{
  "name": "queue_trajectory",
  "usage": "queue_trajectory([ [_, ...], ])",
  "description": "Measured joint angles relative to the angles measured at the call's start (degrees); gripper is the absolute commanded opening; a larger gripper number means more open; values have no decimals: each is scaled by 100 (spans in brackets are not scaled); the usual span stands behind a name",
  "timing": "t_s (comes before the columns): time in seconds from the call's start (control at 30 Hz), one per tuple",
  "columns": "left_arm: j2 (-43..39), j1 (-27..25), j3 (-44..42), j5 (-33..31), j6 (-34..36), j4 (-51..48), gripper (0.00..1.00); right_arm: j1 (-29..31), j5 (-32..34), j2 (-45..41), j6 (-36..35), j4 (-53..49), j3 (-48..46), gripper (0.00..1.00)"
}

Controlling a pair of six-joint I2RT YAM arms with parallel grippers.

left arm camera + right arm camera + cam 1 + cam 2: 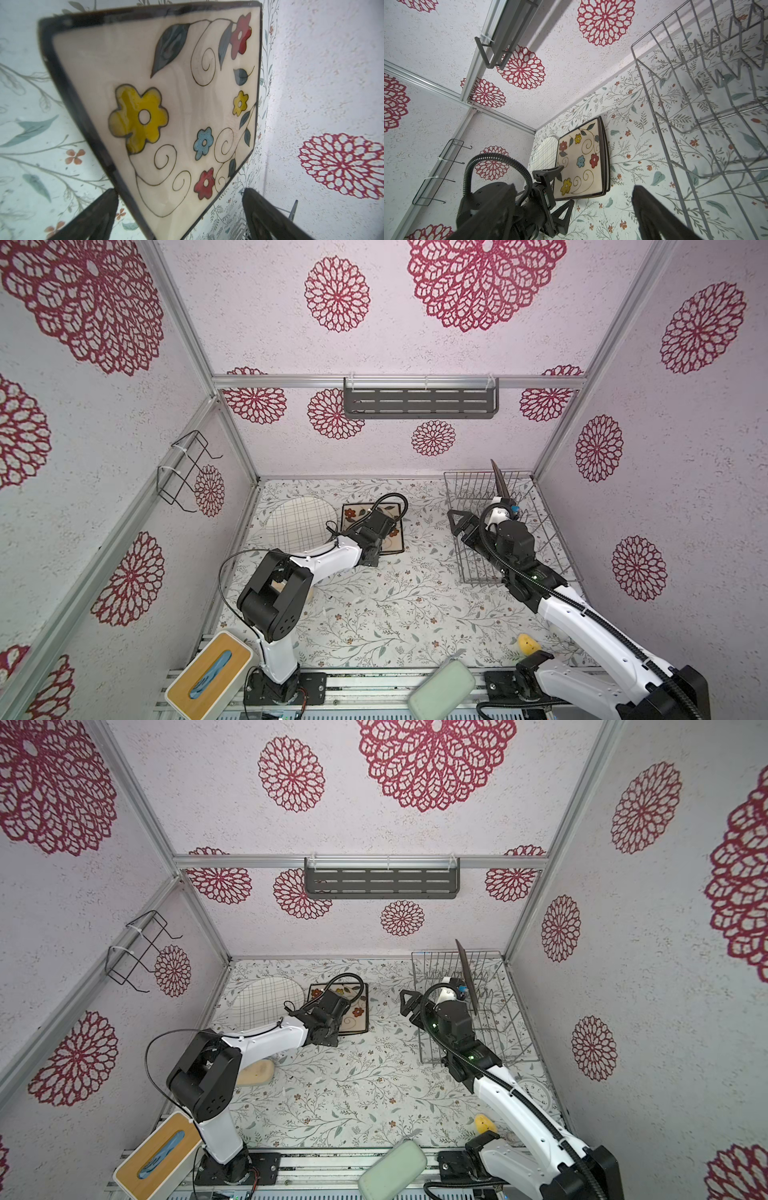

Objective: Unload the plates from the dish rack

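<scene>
Mostly unloaded — one dark brown plate [500,483] stands in the dish rack [465,489], back right corner of the table [374,614]; the grid plate [297,522] and floral stack [583,149] lie back left. Left gripper [179,191] and right gripper [454,523] — jaws spread, empty.

- One plate [498,483] stands upright in the dish rack [469,489].
- Stacked square plates [353,516] lie on the bench [374,614], left of the dish rack.
- A round plate [299,522] lies farther left, just beside them.

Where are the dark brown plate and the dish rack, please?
dark brown plate [500,485], in a top view, on its upright edge.
dish rack [473,568], in a top view, on its near floor wires.
</scene>
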Motion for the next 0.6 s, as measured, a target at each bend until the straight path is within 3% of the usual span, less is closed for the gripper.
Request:
queue_trajectory([
  [0.6, -313, -81, 28, -96, -315, -219, 97, 0, 9, -2, 0, -35, 2, 90],
])
